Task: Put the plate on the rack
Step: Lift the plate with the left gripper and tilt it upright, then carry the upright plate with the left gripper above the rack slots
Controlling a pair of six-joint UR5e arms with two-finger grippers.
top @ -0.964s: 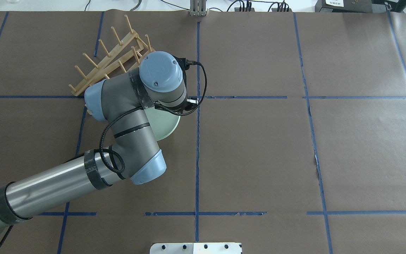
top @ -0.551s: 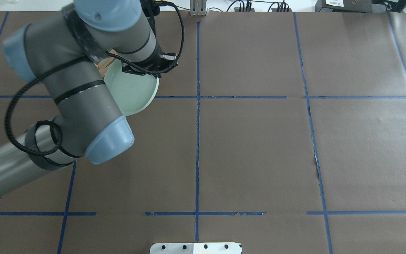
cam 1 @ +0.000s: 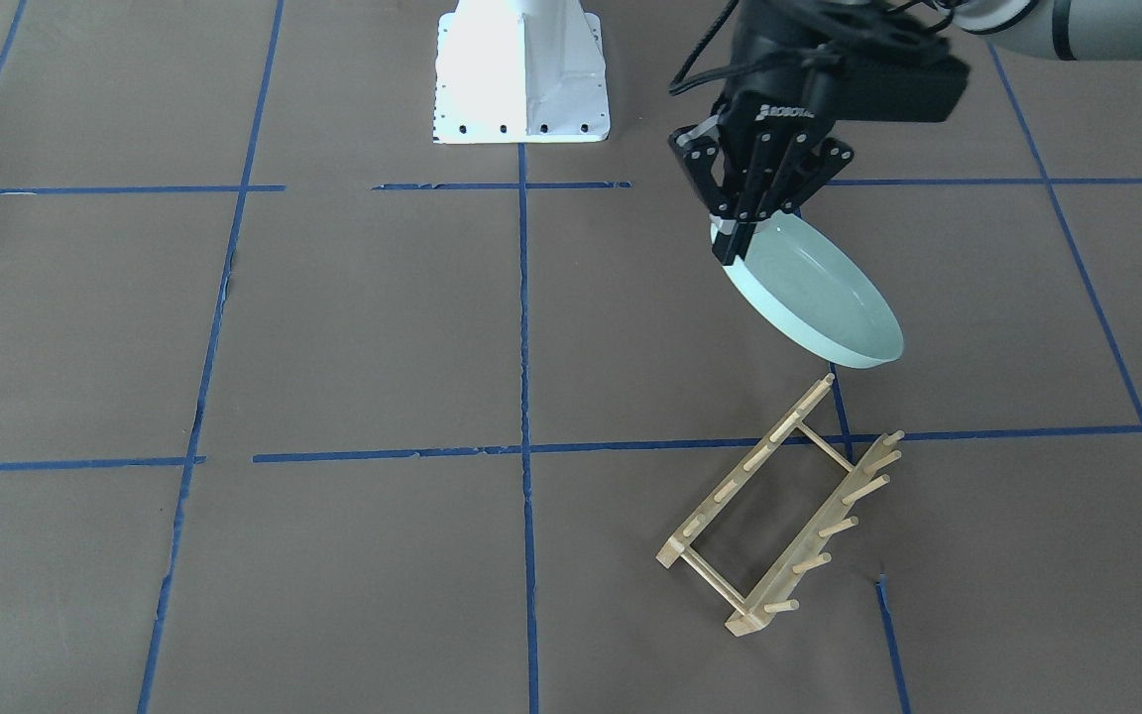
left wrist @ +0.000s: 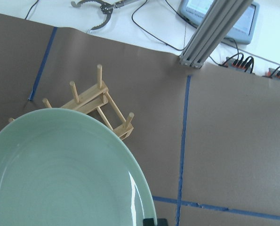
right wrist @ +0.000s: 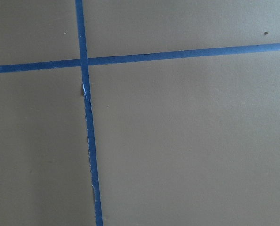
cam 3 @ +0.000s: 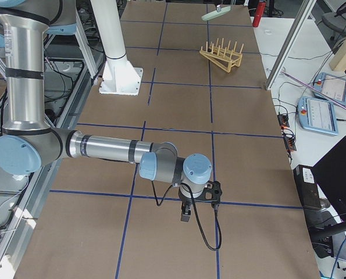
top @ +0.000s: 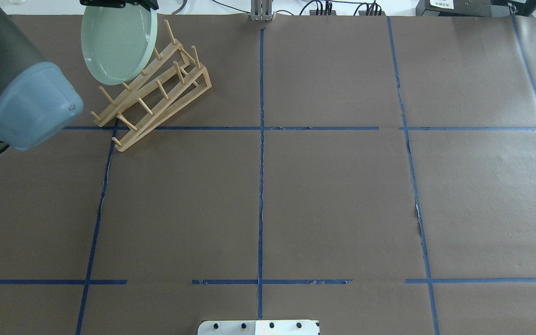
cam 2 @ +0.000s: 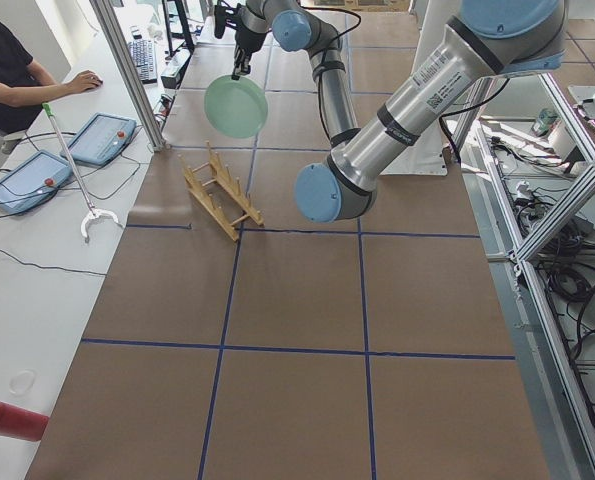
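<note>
Transport step, plate aloft. Your left hand (cam 1: 733, 234) is clamped on the rim of the plate (cam 1: 814, 297), one finger on each face, and holds it tilted in the air, hollow side up and free edge lowest. The plate touches neither the table (cam 1: 333, 327) nor the rack (cam 1: 779, 506). It hangs above the rack's end nearer the robot, clear of the pegs (cam 1: 834, 526). The rack stands on the table askew to the blue tape grid, with no plate in it. Your right hand (cam 3: 185, 215) rests low over the table, well apart from the work. It shows only in the right side view, so you cannot tell whether its fingers are apart or together. The carry appears nearly done and the insertion not yet begun. The next move probably calls for you to turn the plate nearer upright, set its edge across both rails in line with one gap between pegs, lower it until the rails bear it, and only then release.
</note>
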